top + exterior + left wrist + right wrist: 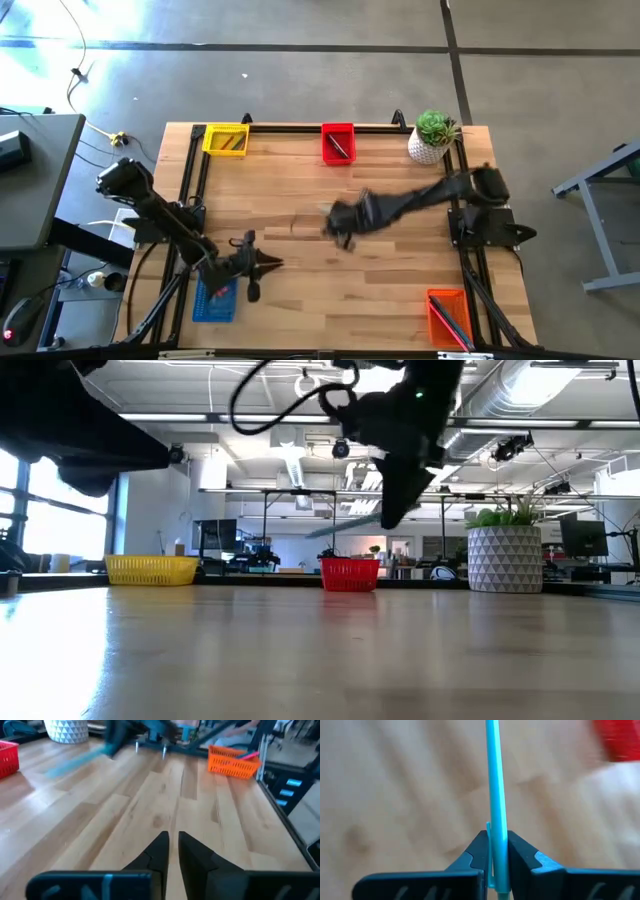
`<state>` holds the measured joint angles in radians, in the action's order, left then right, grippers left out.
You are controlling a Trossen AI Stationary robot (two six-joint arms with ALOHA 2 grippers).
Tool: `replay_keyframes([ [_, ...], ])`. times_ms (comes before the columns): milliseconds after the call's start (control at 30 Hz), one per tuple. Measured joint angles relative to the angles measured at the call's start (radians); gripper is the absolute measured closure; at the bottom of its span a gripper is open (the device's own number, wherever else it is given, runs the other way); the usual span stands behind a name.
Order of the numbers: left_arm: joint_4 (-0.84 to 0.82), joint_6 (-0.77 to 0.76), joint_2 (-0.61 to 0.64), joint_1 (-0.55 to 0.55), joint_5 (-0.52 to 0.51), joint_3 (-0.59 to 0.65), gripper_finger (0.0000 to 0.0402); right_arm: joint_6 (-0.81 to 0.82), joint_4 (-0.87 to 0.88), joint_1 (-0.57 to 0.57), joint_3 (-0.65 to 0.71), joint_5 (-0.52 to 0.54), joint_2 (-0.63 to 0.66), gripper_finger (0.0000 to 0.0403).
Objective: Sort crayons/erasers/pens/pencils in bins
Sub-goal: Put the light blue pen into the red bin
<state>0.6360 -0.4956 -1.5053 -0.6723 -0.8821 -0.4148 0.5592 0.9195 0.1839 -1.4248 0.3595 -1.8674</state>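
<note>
4 bins on the tabletop (400, 300): yellow bin (226, 139) & red bin (338, 142) at the far edge, blue bin (214, 299) & orange bin (447, 316) near. Right gripper (495, 847), jaws clamped on 1 light-blue pen (495, 795), mid-table. Left gripper (172, 845) by blue bin, jaws nearly shut, empty. 1 plant pot (432, 138).

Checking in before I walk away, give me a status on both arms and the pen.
Right tool shut on light blue pen, mid-table, airborne. Left tool shut, empty, beside blue bin. Nothing blocking red bin.
</note>
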Motion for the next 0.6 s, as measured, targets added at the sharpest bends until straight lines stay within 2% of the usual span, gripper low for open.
replay_keyframes([
  [100,0.091,0.023,0.02,0.031,0.007,0.06,0.0383,0.007,0.001,-0.13,0.0,0.007,0.043,0.038],
  [267,0.18,0.052,0.025,0.072,-0.001,0.107,0.0399,-0.01,-0.053,-0.35,0.0,0.017,0.046,0.038],
  [367,0.187,0.098,0.026,0.105,0.021,0.106,0.04,-0.02,-0.171,-0.468,0.0,0.01,0.018,0.038],
  [500,0.194,0.126,0.029,0.155,0.067,0.106,0.0401,-0.042,-0.332,-0.564,-0.002,-0.046,-0.017,0.0379],
  [600,0.192,0.173,0.04,0.197,0.107,0.107,0.0401,-0.022,-0.345,-0.606,0.0,-0.058,-0.058,0.0379],
])
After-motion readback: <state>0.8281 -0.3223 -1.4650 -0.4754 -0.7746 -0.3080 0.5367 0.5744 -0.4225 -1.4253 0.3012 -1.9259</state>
